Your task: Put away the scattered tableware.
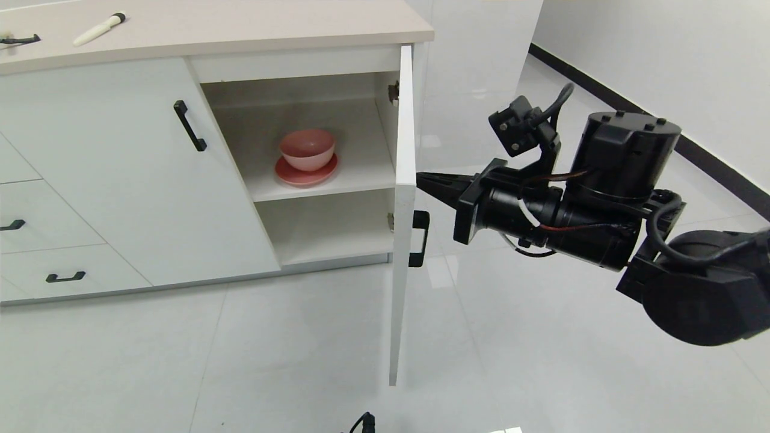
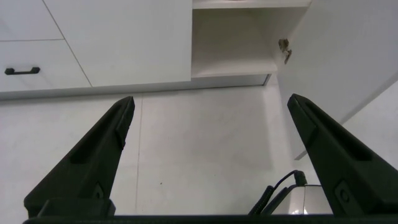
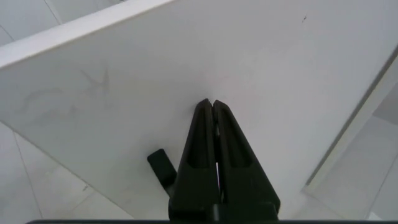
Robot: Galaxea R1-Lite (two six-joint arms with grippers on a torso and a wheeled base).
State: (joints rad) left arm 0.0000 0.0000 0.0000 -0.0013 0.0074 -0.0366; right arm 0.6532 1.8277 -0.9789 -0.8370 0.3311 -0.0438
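Observation:
A pink bowl (image 1: 307, 148) sits on a pink plate (image 1: 305, 173) on the upper shelf of the white cabinet. The cabinet's right door (image 1: 404, 210) stands open, edge-on to the head view. My right gripper (image 1: 421, 178) is shut with nothing in it, its tips against the door's outer face (image 3: 186, 56), just above the black door handle (image 1: 419, 238). In the right wrist view, the shut right gripper (image 3: 212, 106) meets the panel with the handle (image 3: 160, 167) beside it. My left gripper (image 2: 210, 99) hangs open over the floor in front of the cabinet.
On the countertop (image 1: 240, 24) lie a white-handled utensil (image 1: 99, 29) and a black item (image 1: 18, 40). The cabinet's left door, with a black handle (image 1: 189, 125), is closed, and drawers (image 1: 36, 240) lie to its left. Pale tiled floor (image 1: 271, 349) spreads in front.

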